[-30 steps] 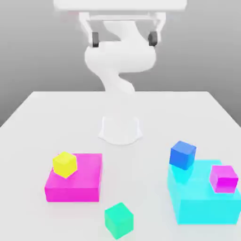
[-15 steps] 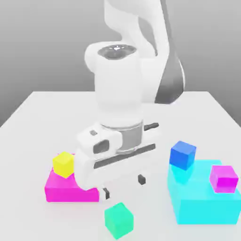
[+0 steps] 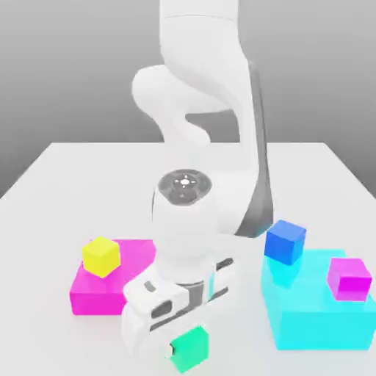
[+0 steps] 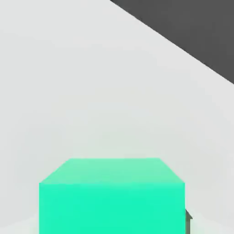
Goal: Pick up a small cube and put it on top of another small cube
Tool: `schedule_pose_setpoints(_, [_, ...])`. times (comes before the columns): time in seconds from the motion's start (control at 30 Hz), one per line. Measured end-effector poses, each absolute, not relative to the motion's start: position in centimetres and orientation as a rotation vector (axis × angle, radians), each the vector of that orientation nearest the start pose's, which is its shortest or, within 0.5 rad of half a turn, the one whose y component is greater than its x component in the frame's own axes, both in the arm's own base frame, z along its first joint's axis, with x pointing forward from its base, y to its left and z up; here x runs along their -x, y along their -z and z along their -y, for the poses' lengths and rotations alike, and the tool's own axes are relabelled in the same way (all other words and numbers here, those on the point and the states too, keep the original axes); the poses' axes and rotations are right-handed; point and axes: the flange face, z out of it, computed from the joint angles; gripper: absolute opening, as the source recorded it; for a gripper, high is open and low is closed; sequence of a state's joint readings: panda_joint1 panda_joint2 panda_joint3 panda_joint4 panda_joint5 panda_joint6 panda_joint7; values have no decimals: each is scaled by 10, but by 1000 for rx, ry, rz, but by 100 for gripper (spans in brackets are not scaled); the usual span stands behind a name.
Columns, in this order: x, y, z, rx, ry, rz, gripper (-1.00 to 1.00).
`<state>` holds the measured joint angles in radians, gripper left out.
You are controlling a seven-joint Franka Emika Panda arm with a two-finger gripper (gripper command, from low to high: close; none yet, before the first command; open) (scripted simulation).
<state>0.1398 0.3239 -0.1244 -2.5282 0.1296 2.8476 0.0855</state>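
Four small cubes sat on the white bench [image 3: 66, 176] in the exterior view, and the arm was bent low over the nearest of them. The hand [image 3: 185, 351] pointed straight down at the green cube [image 3: 192, 347], which lay on the bare bench at the front, between the magenta block [image 3: 103, 288] on the exterior view's left and the cyan block [image 3: 316, 312] on the exterior view's right. The cube sat directly under the hand, not off to either side, so I judged the next move to be a plain lift with no sideways correction first. A yellow cube [image 3: 100, 256] rested on the magenta block; a blue cube [image 3: 285, 241] and a purple cube [image 3: 349, 278] rested on the cyan one. All three stood well apart from the hand, and any of them could serve as the base.

From the hand view, the green cube [image 4: 112, 196] loomed close and square-on, its faces lined up with the hand. The hand was pinching the cube, fingers pressed against its sides.
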Motion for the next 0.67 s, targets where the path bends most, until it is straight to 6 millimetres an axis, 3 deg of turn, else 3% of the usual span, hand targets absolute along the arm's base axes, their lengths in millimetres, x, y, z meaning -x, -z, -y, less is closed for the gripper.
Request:
schedule_pose_setpoints(0.1, [-454,-190,3,3128,-1,-292,-100])
schedule_pose_setpoints(0.13, [-456,-202,-13,3126,-6,-213,-100])
schedule_pose_setpoints(0.23, [-458,-239,-89,3108,-17,155,-100])
schedule_pose_setpoints(0.27, [-453,-252,-123,3094,-20,310,-100])
schedule_pose_setpoints(0.37, [-418,-303,-232,3000,-17,846,-100])
schedule_pose_setpoints(0.4, [-403,-323,-259,2962,-11,1002,-100])
schedule_pose_setpoints(0.47, [-401,-318,-265,2950,-5,1066,-100])
schedule_pose_setpoints(0.53, [-401,-292,-264,2950,-4,1075,-100])
schedule_pose_setpoints(0.57, [-401,-282,-264,2949,-3,1077,100])
schedule_pose_setpoints(0.67, [-401,-282,-264,2949,-3,1078,100])
